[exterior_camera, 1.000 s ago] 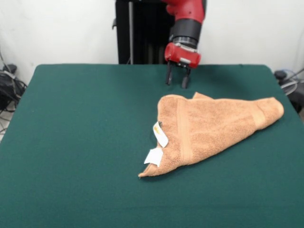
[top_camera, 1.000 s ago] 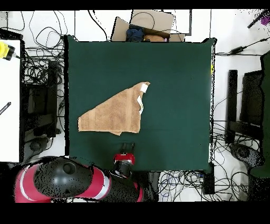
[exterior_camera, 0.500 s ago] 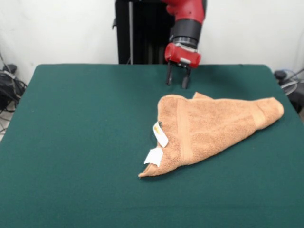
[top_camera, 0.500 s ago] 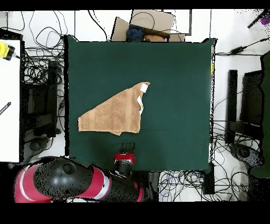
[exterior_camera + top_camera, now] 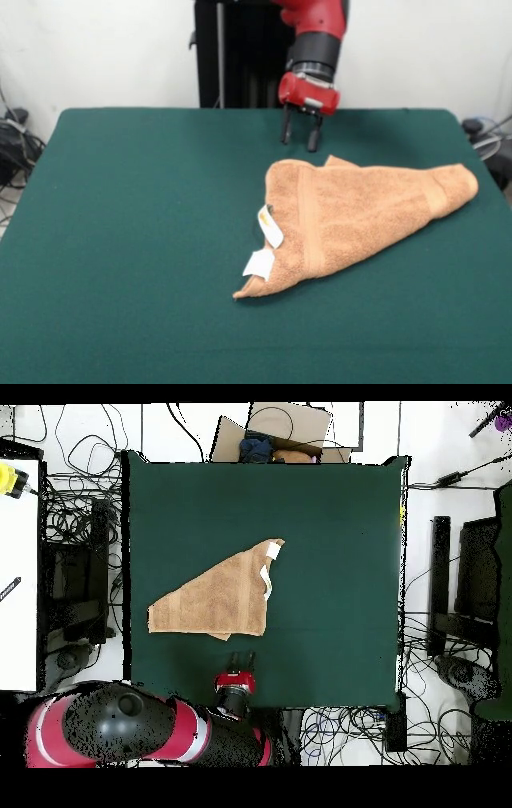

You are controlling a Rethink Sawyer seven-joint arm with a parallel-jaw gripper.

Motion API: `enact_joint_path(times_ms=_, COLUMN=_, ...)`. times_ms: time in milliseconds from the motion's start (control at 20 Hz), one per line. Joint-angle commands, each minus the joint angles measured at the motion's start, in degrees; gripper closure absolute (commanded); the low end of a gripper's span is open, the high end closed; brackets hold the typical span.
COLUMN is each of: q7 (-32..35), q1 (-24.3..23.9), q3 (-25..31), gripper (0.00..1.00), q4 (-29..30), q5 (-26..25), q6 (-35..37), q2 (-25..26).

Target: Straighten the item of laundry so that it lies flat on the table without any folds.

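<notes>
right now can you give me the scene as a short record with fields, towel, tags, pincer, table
towel: orange-tan towel folded over into a rough triangle, not flat, lying on the table
tags: two white tags at the towel's edge near its pointed corner
pincer: pincer open, empty, hanging over the table just beyond the towel's far edge, apart from it
table: green table, the towel covers only a small part
task state: fold not yet opened
</notes>
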Motion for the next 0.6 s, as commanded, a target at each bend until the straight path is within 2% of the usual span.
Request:
enact_joint_path(times_ms=50, q7=7.38, q1=-0.54, q3=4.16, gripper=0.00, q4=-8.18, q5=2.47, q6=3.70, q2=-2.94)
enact_joint_path(times_ms=600, q7=5.96, q1=-0.10, q3=3.43, gripper=0.00, q4=-5.70, q5=1.59, q6=7.05, q2=-7.50)
